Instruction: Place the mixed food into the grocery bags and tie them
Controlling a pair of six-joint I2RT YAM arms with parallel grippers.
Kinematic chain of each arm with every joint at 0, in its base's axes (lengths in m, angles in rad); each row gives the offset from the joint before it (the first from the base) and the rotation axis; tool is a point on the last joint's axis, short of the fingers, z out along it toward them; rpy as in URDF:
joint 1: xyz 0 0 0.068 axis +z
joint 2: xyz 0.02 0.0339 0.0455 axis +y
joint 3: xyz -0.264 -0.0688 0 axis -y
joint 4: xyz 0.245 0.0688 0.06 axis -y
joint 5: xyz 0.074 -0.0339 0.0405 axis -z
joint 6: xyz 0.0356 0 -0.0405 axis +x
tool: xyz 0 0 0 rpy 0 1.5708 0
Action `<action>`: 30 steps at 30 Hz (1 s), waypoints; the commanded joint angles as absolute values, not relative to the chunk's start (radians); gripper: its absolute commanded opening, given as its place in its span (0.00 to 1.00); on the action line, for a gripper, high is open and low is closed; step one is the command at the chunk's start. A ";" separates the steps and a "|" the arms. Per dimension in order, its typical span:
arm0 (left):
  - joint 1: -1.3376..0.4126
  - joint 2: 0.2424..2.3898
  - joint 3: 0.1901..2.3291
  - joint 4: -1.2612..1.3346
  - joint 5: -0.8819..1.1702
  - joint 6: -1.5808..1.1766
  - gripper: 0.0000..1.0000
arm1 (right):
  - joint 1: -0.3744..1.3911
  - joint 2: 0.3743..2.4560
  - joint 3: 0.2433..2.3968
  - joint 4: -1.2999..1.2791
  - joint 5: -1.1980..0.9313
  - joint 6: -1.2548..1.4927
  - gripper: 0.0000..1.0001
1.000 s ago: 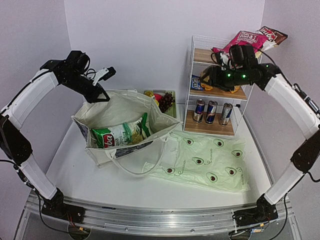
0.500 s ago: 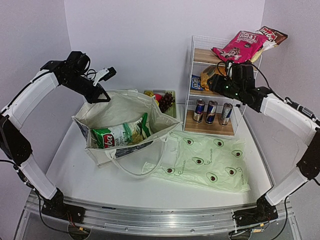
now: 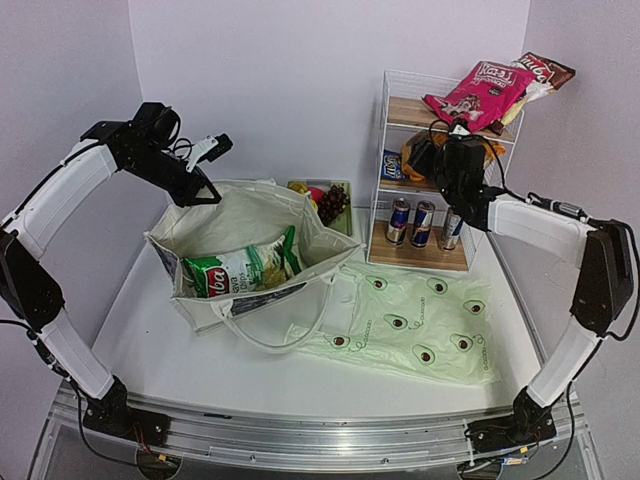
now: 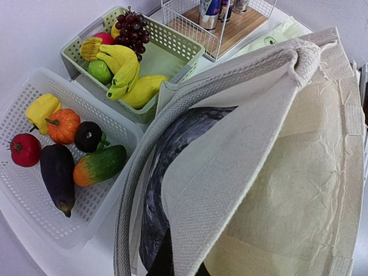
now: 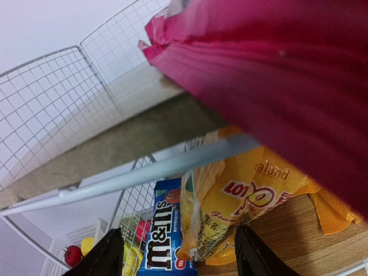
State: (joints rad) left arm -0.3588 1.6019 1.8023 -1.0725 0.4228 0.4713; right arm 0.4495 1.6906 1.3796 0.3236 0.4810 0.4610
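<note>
At shelf [image 3: 420, 258]: right gripper [image 5: 178, 244] spread before yellow packet [image 5: 241, 195] | left gripper [image 3: 198, 190] apparently pinching tote [image 3: 250, 215]

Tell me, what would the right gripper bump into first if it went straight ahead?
Most likely the yellow snack packet on the wire shelf, which sits straight ahead of the right gripper. Depth is hard to judge.

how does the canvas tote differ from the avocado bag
The canvas tote stands open, a snack packet inside; the avocado bag lies flat and looks empty. The canvas tote is cream cloth, its rim held by the left gripper; the avocado bag is pale-green plastic, untouched. Both rest on the table.
</note>
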 commanded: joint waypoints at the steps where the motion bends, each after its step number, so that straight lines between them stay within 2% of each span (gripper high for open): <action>1: -0.357 1.560 1.806 -1.021 0.456 0.474 0.00 | 0.447 1.723 1.380 0.471 0.604 0.491 0.66; 7: -0.356 1.563 1.815 -1.020 0.458 0.477 0.00 | 0.445 1.792 1.427 0.473 0.684 0.444 0.70; 14: -0.357 1.562 1.825 -1.026 0.465 0.475 0.00 | 0.445 1.824 1.410 0.528 0.685 0.460 0.65; 18: -0.356 1.561 1.824 -1.027 0.461 0.480 0.00 | 0.446 1.837 1.434 0.534 0.680 0.435 0.53; 24: -0.356 1.558 1.822 -1.026 0.462 0.481 0.00 | 0.445 1.832 1.433 0.535 0.683 0.423 0.06; 25: -0.356 1.557 1.821 -1.027 0.461 0.482 0.00 | 0.446 1.827 1.429 0.535 0.682 0.423 0.02; 30: -0.356 1.556 1.817 -1.026 0.458 0.484 0.00 | 0.449 1.780 1.395 0.535 0.655 0.424 0.00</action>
